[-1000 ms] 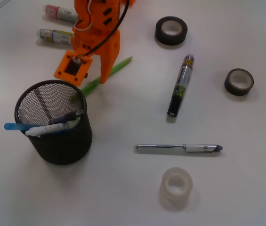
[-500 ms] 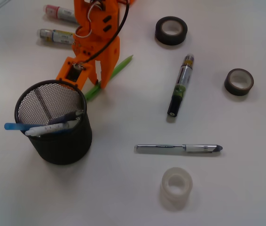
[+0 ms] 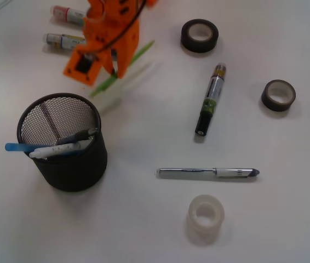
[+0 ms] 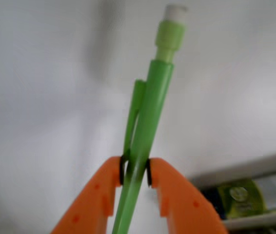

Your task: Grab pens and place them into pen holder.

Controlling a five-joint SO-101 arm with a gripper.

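Where its two jaws pinch together, the orange claw (image 4: 135, 171) grips the lime-green pen (image 4: 147, 122), lifted clear of the white counter (image 3: 144, 219); the black wire-mesh pen holder (image 3: 64, 145) stands near, holding three pens; a silver-and-white pen (image 3: 207, 173) lies well apart beside a translucent tape roll (image 3: 205, 218).

Orange plastic gripper (image 3: 111, 68) cut off by top edge, blurry. Thin lime-green pen (image 3: 123, 68) blurry, middle hidden behind gripper. Thick yellow-labelled marker (image 4: 255, 197) cut off at right edge, blurry.
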